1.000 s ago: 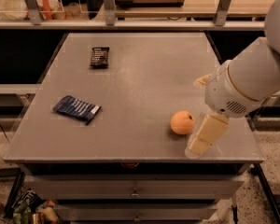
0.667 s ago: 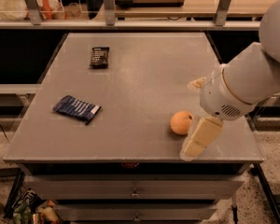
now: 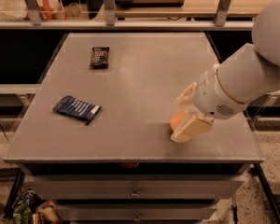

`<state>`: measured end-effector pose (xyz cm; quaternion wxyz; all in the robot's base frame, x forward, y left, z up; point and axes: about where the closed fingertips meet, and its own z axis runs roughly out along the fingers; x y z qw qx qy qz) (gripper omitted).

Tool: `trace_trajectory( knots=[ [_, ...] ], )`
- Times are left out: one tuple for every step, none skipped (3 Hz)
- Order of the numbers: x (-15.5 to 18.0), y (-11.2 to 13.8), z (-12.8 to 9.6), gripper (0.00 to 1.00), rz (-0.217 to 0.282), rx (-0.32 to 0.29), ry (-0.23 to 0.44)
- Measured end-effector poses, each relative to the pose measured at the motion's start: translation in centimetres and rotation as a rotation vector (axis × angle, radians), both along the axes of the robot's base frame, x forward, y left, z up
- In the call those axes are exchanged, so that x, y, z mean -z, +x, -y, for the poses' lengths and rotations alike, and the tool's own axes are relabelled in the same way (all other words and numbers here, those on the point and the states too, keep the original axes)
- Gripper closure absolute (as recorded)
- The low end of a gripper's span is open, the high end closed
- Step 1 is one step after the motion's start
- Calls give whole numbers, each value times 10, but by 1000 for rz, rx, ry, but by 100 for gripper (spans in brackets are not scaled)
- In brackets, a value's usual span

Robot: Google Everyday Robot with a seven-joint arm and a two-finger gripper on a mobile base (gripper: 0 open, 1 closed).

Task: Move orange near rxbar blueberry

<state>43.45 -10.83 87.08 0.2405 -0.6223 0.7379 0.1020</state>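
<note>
The orange [image 3: 176,120] lies on the grey table [image 3: 144,78] near its front right, mostly hidden behind my gripper. My gripper [image 3: 185,112] reaches in from the right and is open, with one finger [image 3: 186,95] behind the orange and the other finger [image 3: 192,127] in front of it, so the orange sits between them. The rxbar blueberry [image 3: 76,108], a flat dark-blue wrapped bar, lies at the table's left side, well away from the orange.
A smaller black wrapped bar [image 3: 99,57] lies at the back left of the table. A shelf with rails and bags [image 3: 46,6] runs behind the table. Drawers [image 3: 135,190] sit below the front edge.
My gripper has moved left and down toward the orange, so its fingers now straddle it and cover most of it. The orange and both bars have not moved.
</note>
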Motion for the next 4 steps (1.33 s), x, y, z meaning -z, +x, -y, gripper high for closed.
trace_trajectory(
  knots=[
    [1, -2, 3, 62, 12, -32, -8],
    [7, -9, 11, 86, 8, -53, -14],
    [6, -9, 12, 100, 8, -56, -14],
    [6, -9, 12, 100, 8, -56, -14]
  ],
)
